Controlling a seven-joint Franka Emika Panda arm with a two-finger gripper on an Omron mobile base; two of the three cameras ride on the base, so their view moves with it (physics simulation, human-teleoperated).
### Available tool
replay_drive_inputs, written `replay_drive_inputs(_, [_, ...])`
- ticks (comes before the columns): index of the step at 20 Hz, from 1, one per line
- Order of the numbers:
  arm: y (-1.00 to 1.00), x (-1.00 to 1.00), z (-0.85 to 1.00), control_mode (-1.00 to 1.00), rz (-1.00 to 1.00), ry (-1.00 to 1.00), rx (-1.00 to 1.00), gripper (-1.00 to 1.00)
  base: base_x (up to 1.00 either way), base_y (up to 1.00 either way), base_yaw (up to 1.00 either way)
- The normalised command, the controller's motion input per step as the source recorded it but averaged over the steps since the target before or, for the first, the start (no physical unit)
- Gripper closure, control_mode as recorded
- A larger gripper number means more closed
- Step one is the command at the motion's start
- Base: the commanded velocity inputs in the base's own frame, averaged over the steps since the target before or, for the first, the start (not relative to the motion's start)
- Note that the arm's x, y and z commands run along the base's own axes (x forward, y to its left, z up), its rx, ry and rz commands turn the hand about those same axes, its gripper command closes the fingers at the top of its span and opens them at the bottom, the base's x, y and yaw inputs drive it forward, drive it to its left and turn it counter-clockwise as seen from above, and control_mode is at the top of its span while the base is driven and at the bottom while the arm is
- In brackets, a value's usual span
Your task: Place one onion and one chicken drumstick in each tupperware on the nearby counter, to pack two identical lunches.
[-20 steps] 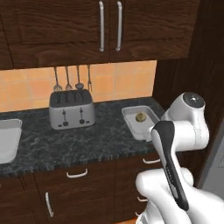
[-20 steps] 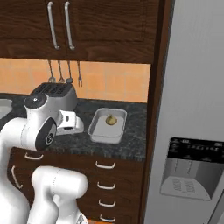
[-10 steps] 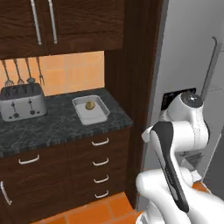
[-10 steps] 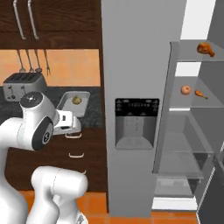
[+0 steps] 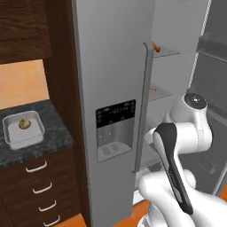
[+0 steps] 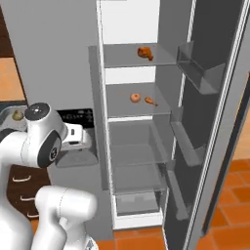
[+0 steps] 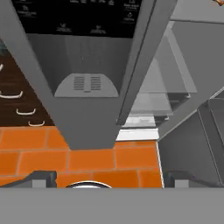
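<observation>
Two risks, in my judgement: the claw (image 7: 105,178), spread wide and holding nothing, could clip the fridge door's edge (image 7: 131,70) going in, or knock the onion (image 6: 134,97) off the middle shelf's front edge. One drumstick (image 6: 151,101) lies just beside it, another (image 6: 144,52) above. One tupperware (image 5: 23,129), onion inside, sits at the counter's (image 5: 53,144) right end.

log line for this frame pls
phase: at open fridge | jaws: open, empty | tupperware: one onion in | fridge shelves: onion, two drumsticks | next: likely fetch from fridge
</observation>
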Motion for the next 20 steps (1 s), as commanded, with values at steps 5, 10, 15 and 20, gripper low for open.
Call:
replay_drive_inputs(5, [0.0, 0.0, 0.0, 1.0, 0.0, 0.0, 0.0, -1.0, 0.83, -0.53, -0.07])
replay_drive_inputs(10, [0.0, 0.0, 0.0, 1.0, 0.0, 0.0, 0.0, -1.0, 0.97, -0.12, -0.03])
replay_drive_inputs(15, [0.0, 0.0, 0.0, 1.0, 0.0, 0.0, 0.0, -1.0, 0.76, -0.27, 0.0])
replay_drive_inputs(20, [0.0, 0.0, 0.0, 1.0, 0.0, 0.0, 0.0, -1.0, 0.62, -0.47, 0.0])
